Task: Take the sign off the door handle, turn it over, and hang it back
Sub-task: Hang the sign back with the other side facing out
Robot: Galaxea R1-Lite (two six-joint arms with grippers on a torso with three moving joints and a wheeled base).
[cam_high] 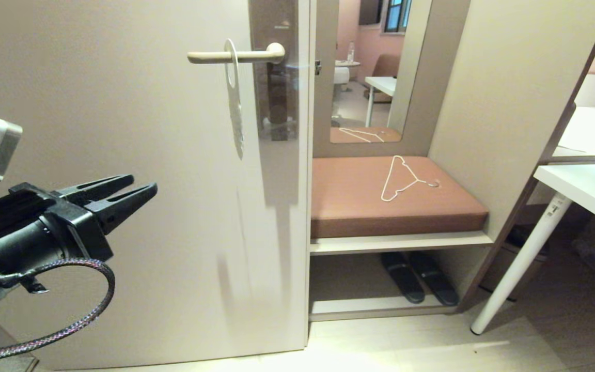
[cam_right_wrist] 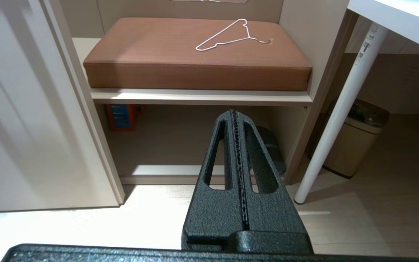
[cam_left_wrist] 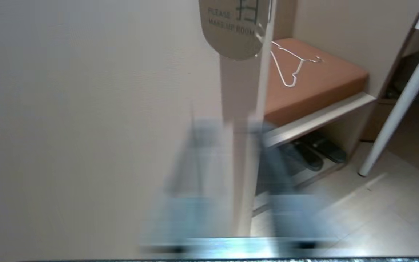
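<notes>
Pincer on my left arm (cam_high: 140,192) hangs at the near left before the door (cam_high: 122,129), its two black fingers standing apart with a clear gap between them and nothing held. Farther right and higher, the sign (cam_high: 234,108) hangs edge-on from the door handle (cam_high: 235,56), well apart from those fingers. Right of the door, a white wire hanger (cam_high: 403,180) lies on the brown seat cushion (cam_high: 359,201), and my right pincer (cam_right_wrist: 235,120) is pressed fully together, empty, low before the shelf.
</notes>
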